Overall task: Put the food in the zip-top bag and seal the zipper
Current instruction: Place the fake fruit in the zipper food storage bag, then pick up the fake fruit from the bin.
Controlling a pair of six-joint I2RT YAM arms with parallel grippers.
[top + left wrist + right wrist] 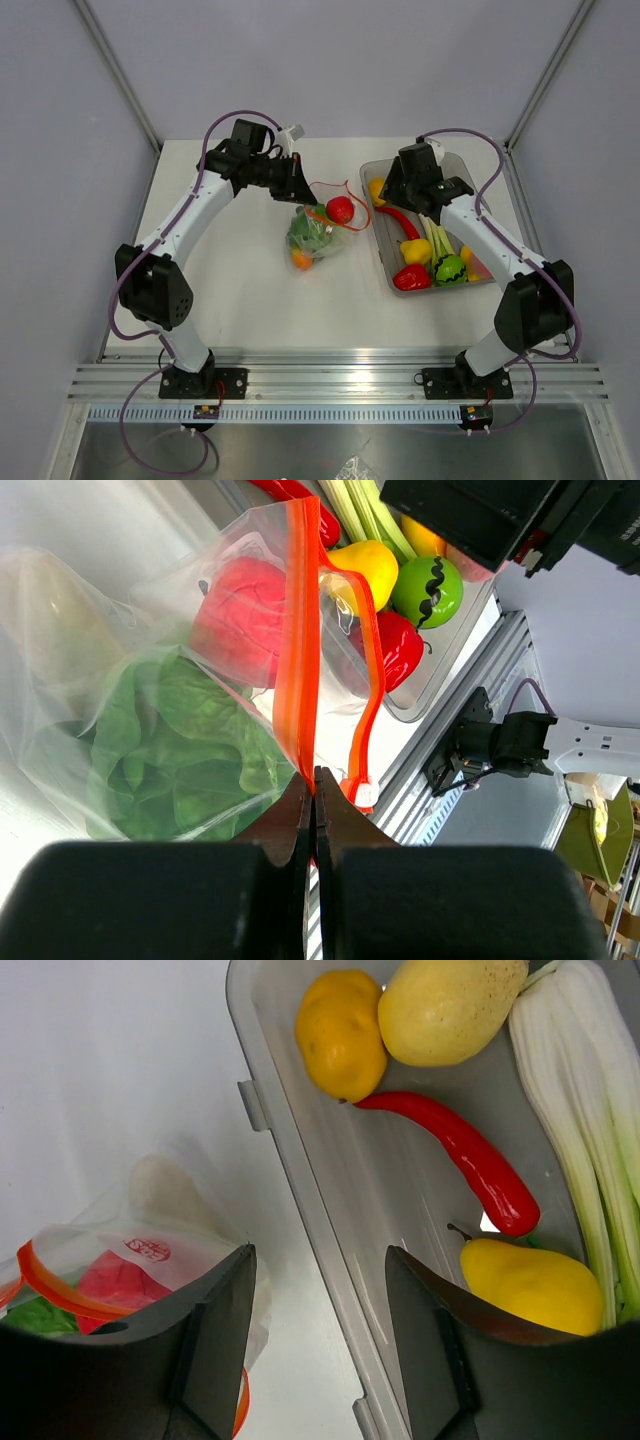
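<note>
While left gripper clamps the red-orange zipper strip of the clear plastic pouch | right gripper gapes wide, empty

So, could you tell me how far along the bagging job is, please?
Partly done: the zip-top bag already holds green leaves, a red fruit and an orange piece. In hand: the left fingers pinch the zipper, which gapes open. Left: the chili and other tub food, where the open right fingers hover, then sealing.
</note>
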